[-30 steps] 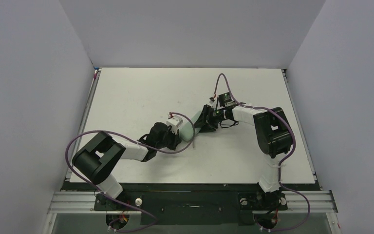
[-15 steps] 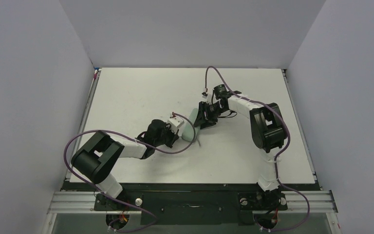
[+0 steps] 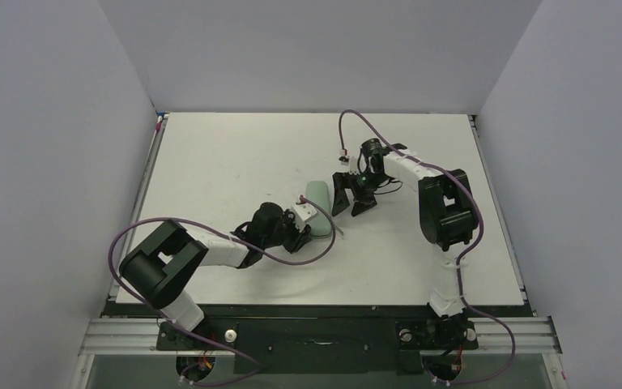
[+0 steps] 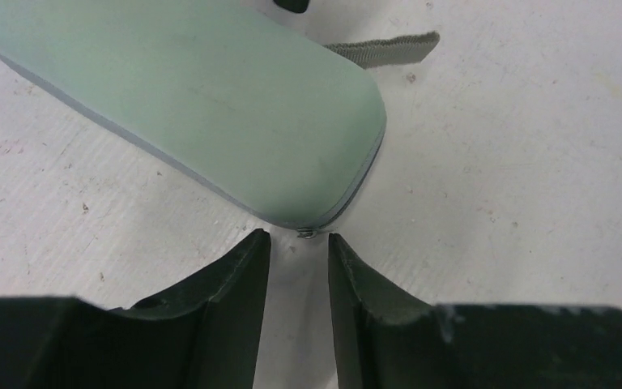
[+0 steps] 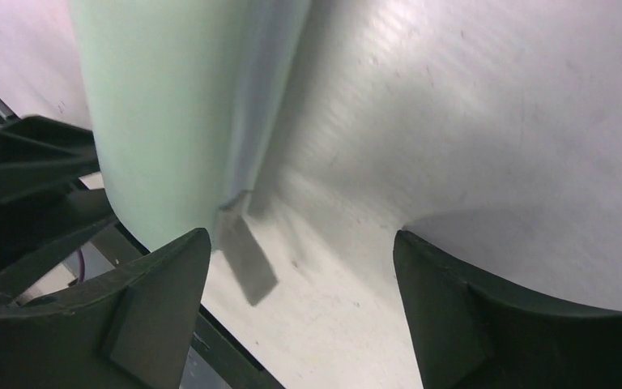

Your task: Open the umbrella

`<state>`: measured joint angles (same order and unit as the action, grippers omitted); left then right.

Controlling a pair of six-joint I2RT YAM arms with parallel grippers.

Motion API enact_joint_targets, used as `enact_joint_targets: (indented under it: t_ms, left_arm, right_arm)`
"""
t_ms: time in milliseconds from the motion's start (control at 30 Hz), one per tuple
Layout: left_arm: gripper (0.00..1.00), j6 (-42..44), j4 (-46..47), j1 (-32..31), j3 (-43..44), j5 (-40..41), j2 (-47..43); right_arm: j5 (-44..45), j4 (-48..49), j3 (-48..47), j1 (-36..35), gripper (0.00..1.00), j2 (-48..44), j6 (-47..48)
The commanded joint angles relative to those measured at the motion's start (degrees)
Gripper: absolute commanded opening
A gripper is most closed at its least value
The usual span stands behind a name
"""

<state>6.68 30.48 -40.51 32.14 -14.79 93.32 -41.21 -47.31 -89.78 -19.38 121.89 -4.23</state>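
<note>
A: Where's the umbrella seen?
B: Not made out as such. Only a pale green sleeve is seen, laid flat on the table, w/ a grey strap behind it. Whether it's inside can't be told.
A: Grippers?
B: L gripper is parted slightly, nothing held, tips just short of the sleeve's end. R gripper is spread wide, empty, sleeve beside one finger.

On my feed a pale green soft sleeve lay flat on the white desk, roughly at its middle. Close up, the desk's surface looked scuffed and speckled with small dark marks around the sleeve's rounded end. Plain grey walls closed the desk in on three sides.
</note>
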Motion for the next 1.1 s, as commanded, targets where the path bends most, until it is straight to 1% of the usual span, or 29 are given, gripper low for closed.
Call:
enact_joint_targets:
  t_ms: [0, 33, 100, 367, 500, 567, 600, 633, 667, 733, 867, 1067]
  left_arm:
    - [0.35, 0.52, 1.00, -0.06, -2.12, -0.47, -4.54]
    - [0.40, 0.61, 1.04, -0.22, -2.50, -0.74, -4.85]
    - [0.42, 0.54, 1.13, -0.42, -2.86, -0.72, -4.49]
    - [0.43, -1.32, 4.03, -0.52, 1.04, 0.92, 0.97]
    - [0.40, -3.03, 5.16, -0.53, 2.65, 1.65, 2.86]
    - [0.36, -3.89, 5.57, -0.54, 3.28, 2.04, 3.52]
    - [0.30, -4.07, 5.74, -0.56, 3.45, 2.33, 3.66]
    - [0.27, -4.14, 6.00, -0.55, 3.63, 2.45, 3.72]
    - [0.23, -4.22, 6.17, -0.54, 3.67, 2.76, 3.76]
    - [0.18, -4.44, 6.51, -0.54, 3.79, 3.32, 3.73]
    - [0.17, -5.22, 6.84, -0.57, 3.60, 3.92, 4.01]
    - [0.18, -5.58, 6.87, -0.49, 3.09, 4.64, 3.59]
  right_arm:
    - [1.81, -1.87, 3.72, -0.40, 0.80, -4.88, 0.38]
    - [1.52, -0.80, 4.63, -0.62, 0.80, -5.20, -0.42]
    - [0.91, 1.59, 5.87, -1.57, 0.80, -6.10, -2.79]
    - [0.42, 10.18, 6.50, -3.87, 0.80, -6.35, -12.66]
    - [0.41, 11.97, 6.60, -4.10, 0.80, -6.37, -15.44]
    - [-0.41, 12.09, 6.51, -4.07, 0.81, -6.66, -16.32]
    - [-0.65, 12.03, 6.78, -3.91, 0.81, -6.92, -16.33]
    - [-0.85, 11.75, 6.97, -3.78, 0.81, -7.74, -15.83]
    - [-0.78, 11.56, 7.64, -3.40, 0.81, -8.21, -15.42]
    - [-0.40, 11.42, 8.94, -2.10, 0.82, -9.84, -14.23]
    - [-0.17, 11.60, 8.76, -0.69, 0.83, -9.97, -13.84]
    - [-1.20, 14.48, 6.85, -0.72, 0.83, -9.34, -14.80]
